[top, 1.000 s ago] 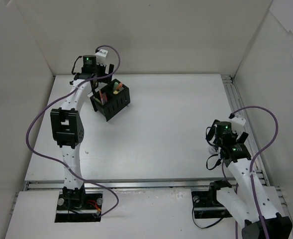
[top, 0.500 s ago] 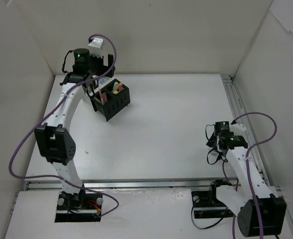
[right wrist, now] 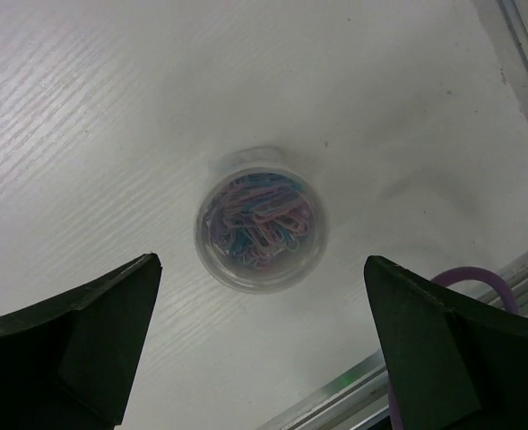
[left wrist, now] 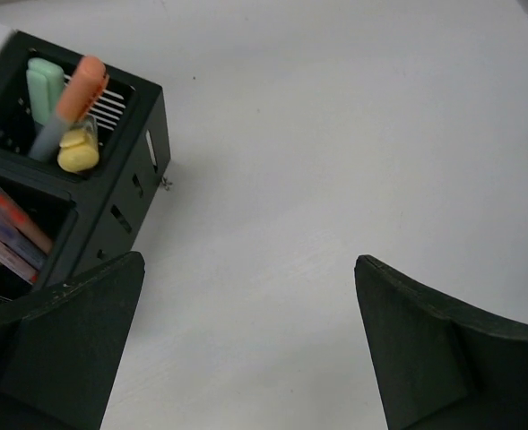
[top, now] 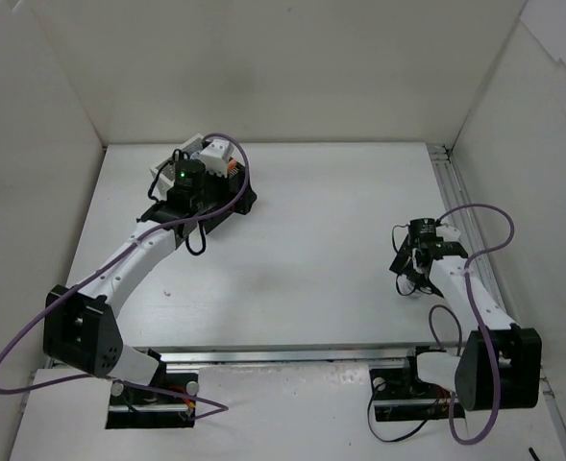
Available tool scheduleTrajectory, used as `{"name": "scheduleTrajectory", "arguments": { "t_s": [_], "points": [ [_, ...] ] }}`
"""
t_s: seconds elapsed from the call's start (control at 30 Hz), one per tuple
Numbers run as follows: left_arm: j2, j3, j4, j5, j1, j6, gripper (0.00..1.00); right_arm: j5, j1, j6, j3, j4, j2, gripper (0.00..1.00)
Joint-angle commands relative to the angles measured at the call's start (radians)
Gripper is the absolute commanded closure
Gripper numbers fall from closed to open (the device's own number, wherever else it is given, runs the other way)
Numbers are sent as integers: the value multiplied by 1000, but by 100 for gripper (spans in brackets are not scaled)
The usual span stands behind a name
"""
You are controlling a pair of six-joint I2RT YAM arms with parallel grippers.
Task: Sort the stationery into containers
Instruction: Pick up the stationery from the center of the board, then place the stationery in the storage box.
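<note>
I'm looking at a white table (top: 311,250) with a faintly streaked, scuffed top, and a metal rail (top: 453,192) runs along its right edge. The containers (left wrist: 125,202), a joined cluster of mesh cups, stand on it towards the far left. A small round clear tub of coloured paper clips (right wrist: 259,230) sits on the right side near the rail, and I can make out one tiny dark speck (top: 167,293) on the bare top at the near left.
</note>
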Motion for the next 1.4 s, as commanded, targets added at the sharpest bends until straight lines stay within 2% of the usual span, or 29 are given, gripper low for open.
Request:
{"name": "scheduleTrajectory", "arguments": {
  "t_s": [0.0, 0.1, 0.23, 0.37, 0.47, 0.53, 0.6, 0.67, 0.7, 0.87, 1.07, 1.17, 1.37],
  "points": [
    [-45, -1, 5, -70, -30, -2, 0, -7, -8, -42, 58, 57, 92, 7],
    [-53, -27, -6, -68, -40, 0, 0, -7, -8, -44, 70, 59, 126, 18],
    [-63, -45, 6, -40, -50, 36, 0, -21, -6, -50, 73, 60, 137, 48],
    [-93, -68, 21, 5, -61, 95, 1, -76, -6, -108, 78, 86, 120, 61],
    [-109, -123, 98, 119, -80, 151, 1, -183, -6, -223, 79, 123, 88, 68],
    [-116, -153, 129, 273, -80, 222, 1, -244, -6, -305, 93, 134, 56, 69],
    [-105, -156, 120, 485, -92, 347, 1, -421, 30, -356, 111, 167, 30, 68],
    [-79, -143, 88, 592, -124, 423, 0, -633, 70, -415, 140, 196, 23, 68],
    [-67, -118, 46, 642, -141, 484, 0, -674, 93, -430, 156, 200, 19, 68],
    [34, -41, -52, 673, -236, 555, 1, -812, 305, -646, 229, 200, -24, 68],
    [84, 25, -110, 785, -299, 653, 1, -981, 472, -889, 289, 181, -41, 68],
    [87, 47, -165, 863, -308, 708, 1, -952, 517, -956, 320, 180, -29, 68],
    [75, 36, -184, 865, -317, 741, 0, -1027, 531, -978, 389, 180, 19, 69]
  ]
}}
